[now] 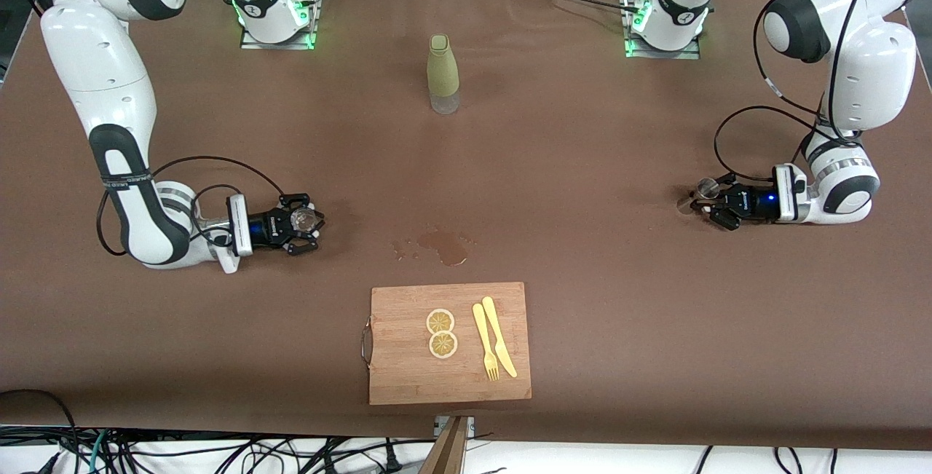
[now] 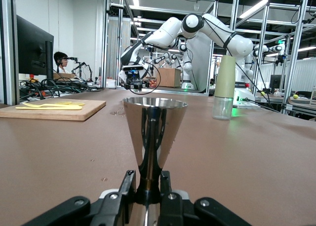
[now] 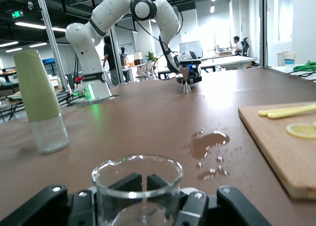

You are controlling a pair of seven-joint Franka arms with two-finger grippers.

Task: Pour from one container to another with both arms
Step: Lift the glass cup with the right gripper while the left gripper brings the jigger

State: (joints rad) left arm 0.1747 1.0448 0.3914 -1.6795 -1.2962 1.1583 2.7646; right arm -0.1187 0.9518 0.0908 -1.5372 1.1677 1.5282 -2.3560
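On the brown desk (image 1: 582, 190), both arms sit low at opposite ends, each hand holding a vessel, pour not started.
Left hand (image 1: 710, 204) clamps narrow on the stem of a shiny metal cone-shaped cup (image 2: 154, 132) at the left arm's end; right hand (image 1: 302, 223) grips a clear glass beaker (image 3: 137, 186) at the right arm's end. Risks: the thin stem grip could let the cup twist when tilted; the vessels are well apart, so bad alignment means a spill; a wet puddle (image 1: 444, 247) already lies near the wooden cutting board (image 1: 408, 372). A green-sleeved bottle (image 1: 443, 73) stands between the arm bases.
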